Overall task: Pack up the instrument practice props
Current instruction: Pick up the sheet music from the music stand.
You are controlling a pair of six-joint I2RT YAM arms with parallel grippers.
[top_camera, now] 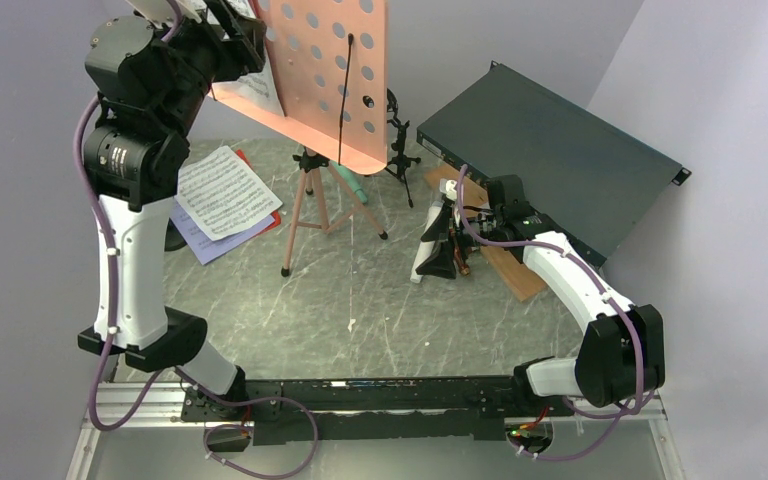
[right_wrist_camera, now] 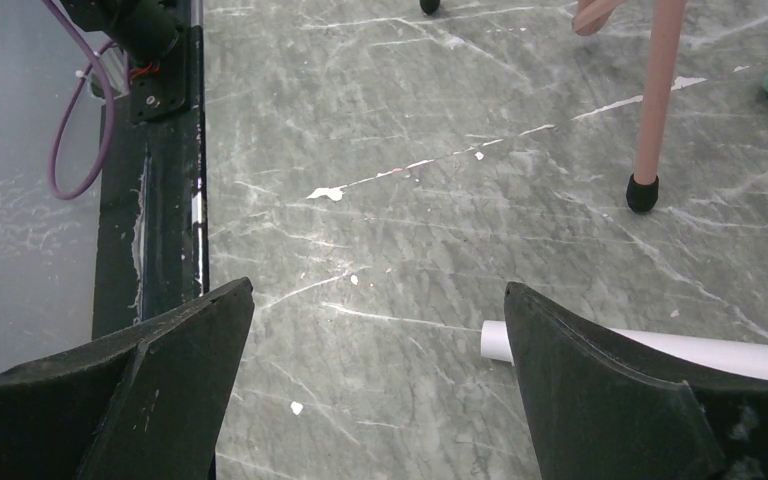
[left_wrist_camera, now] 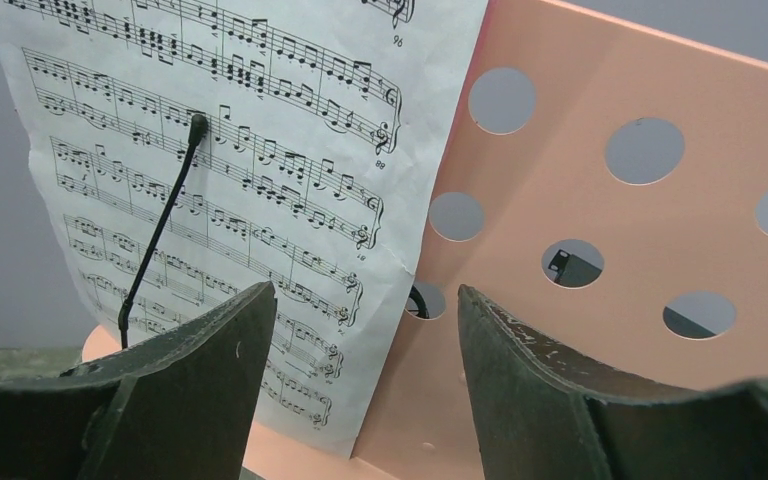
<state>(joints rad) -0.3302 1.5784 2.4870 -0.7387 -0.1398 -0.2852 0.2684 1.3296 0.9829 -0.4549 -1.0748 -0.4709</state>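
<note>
The pink perforated music stand [top_camera: 325,70] rises on its tripod legs [top_camera: 305,210] at the back of the table. My left gripper [top_camera: 235,45] is raised at the stand's left side. In the left wrist view it [left_wrist_camera: 365,300] is open, its jaws straddling the lower right edge of a white sheet-music page [left_wrist_camera: 240,150] that leans on the pink desk [left_wrist_camera: 610,220]. More pages [top_camera: 222,190], white over red and lavender, lie on the table. My right gripper [right_wrist_camera: 378,300] hangs open over bare table, a white microphone [right_wrist_camera: 495,340] beside its right finger. A green microphone [top_camera: 355,185] lies behind the tripod.
A large dark green box [top_camera: 550,160] fills the back right, with a brown wooden board [top_camera: 505,265] in front of it. A black microphone mount [top_camera: 398,145] stands beside the stand. A thin black retaining wire [left_wrist_camera: 160,230] crosses the page. The arms' rail [right_wrist_camera: 150,200] runs along the near edge.
</note>
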